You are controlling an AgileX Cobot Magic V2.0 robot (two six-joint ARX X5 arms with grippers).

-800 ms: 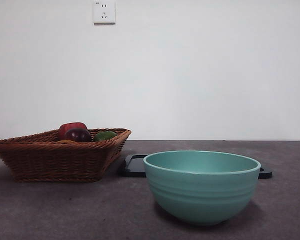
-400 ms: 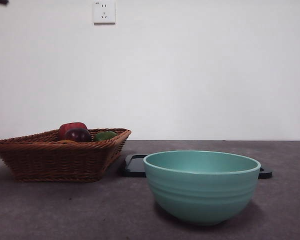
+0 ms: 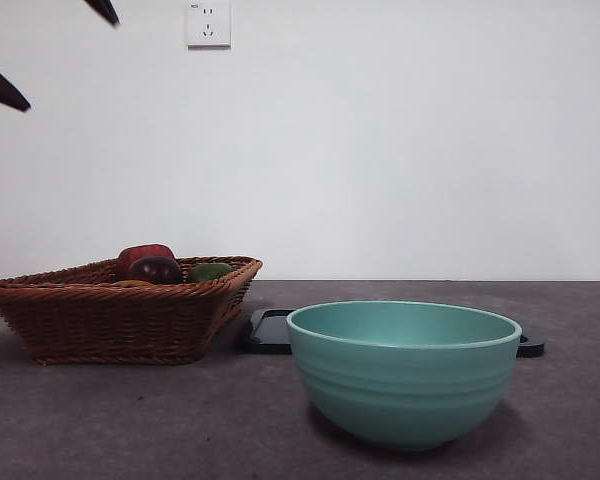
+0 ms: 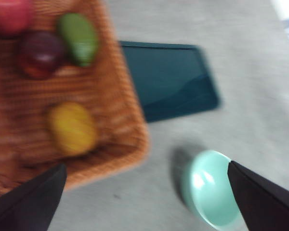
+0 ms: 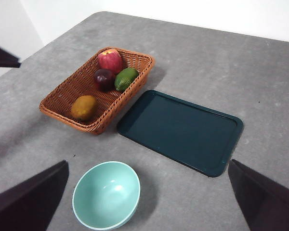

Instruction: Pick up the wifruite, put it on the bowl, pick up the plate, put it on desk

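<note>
- Wifruite [image 5: 84, 107] lies in the wicker basket [image 5: 62, 107], at 11 o'clock from the bowl [image 5: 106, 195].
- Bare desk [image 5: 260, 86] surrounds the black tray [image 5: 180, 131].
- Left gripper [image 4: 144, 192] and right gripper [image 5: 147, 192] hover wide apart, holding nothing.

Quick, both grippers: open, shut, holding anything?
Left gripper: open, empty, above the basket.
Right gripper: open, empty, high over the desk.

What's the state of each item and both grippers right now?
wifruite: lying in the basket, untouched.
basket: upright on the desk, holding four fruits.
bowl: upright, empty.
tray: flat on the desk, bare.
left gripper: fingers open, above the basket's edge, holding nothing.
right gripper: fingers open, high over the table, holding nothing.
</note>
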